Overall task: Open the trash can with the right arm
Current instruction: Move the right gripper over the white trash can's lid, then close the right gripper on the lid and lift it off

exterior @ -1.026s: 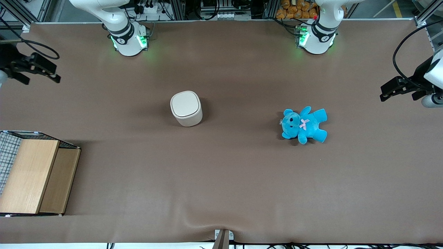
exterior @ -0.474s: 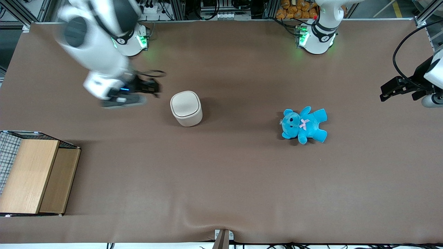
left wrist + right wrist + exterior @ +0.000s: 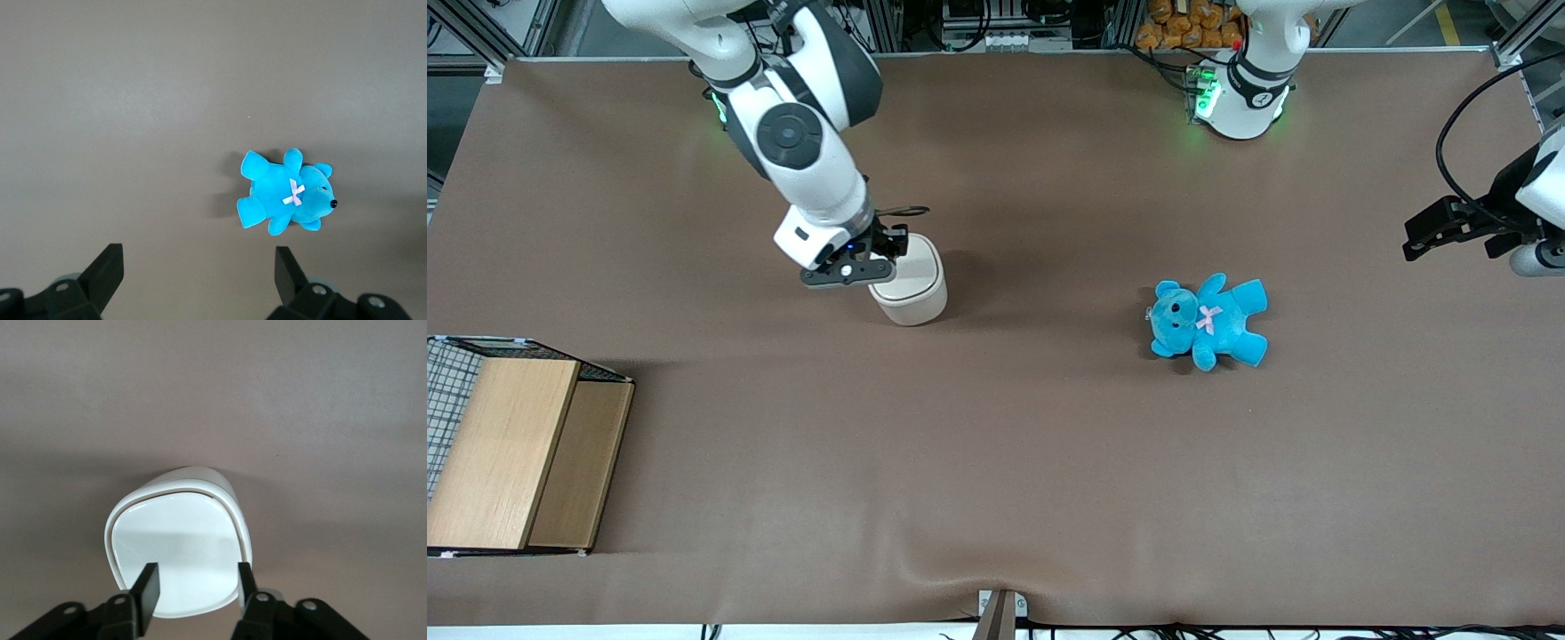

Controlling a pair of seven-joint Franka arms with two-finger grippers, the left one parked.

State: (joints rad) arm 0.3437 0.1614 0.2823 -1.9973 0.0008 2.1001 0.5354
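Observation:
The cream-white trash can stands near the middle of the brown table, its flip lid shut. In the right wrist view its lid fills the space just under the camera. The right arm reaches down from the table's back edge. Its black gripper hovers over the lid's edge on the working arm's side, with the blue light on. The gripper is open, its two fingers spread above the lid and holding nothing. I cannot tell whether they touch the lid.
A blue plush teddy bear lies toward the parked arm's end of the table; it also shows in the left wrist view. A wooden box with a wire mesh side stands at the working arm's end, nearer the front camera.
The right arm has swung in from the working arm's end of the table, and its gripper now sits over the trash can's lid. The trash can and teddy have not moved.

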